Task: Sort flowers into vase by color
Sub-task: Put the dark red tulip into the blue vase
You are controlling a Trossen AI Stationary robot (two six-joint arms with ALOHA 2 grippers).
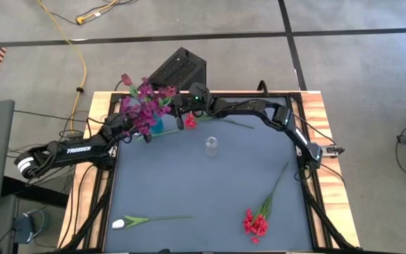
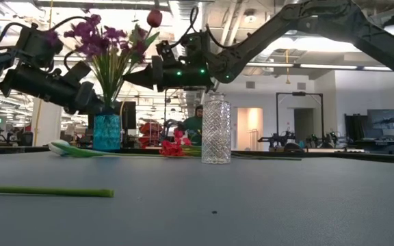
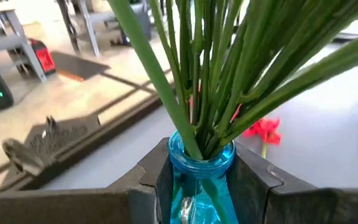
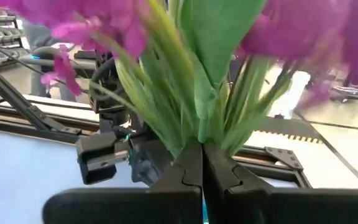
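Note:
A blue glass vase (image 2: 107, 131) stands at the table's far left with a bunch of purple-magenta flowers (image 1: 146, 100) in it. My left gripper (image 3: 201, 177) stands around the vase's neck. My right gripper (image 4: 202, 152) hovers above the vase among the blooms, shut on a green stem. A clear glass vase (image 1: 211, 145) stands upright mid-table. A red flower (image 1: 189, 121) lies flat beside the blue vase. A red cluster (image 1: 256, 222) and a white flower (image 1: 119, 224) lie near the near edge. My left gripper holds the blue vase by its neck (image 3: 197, 155), just under the rim, one finger (image 3: 151, 180) on each side. It comes level from the table's left. The vase stands upright on the table. My right gripper pinches a green stem (image 4: 201, 127) between its shut fingertips, level from the table's right, above the blue vase's mouth. The stem rises upright from the fingers to a dark bud (image 2: 154, 18); its lower end is hidden.
A green leaf (image 2: 70, 149) lies on the table by the blue vase. The white flower's stem (image 2: 46, 192) runs along the near edge. A black box (image 1: 178, 68) sits beyond the far edge. Open grey tabletop (image 1: 189, 180) lies between the vases and the near flowers.

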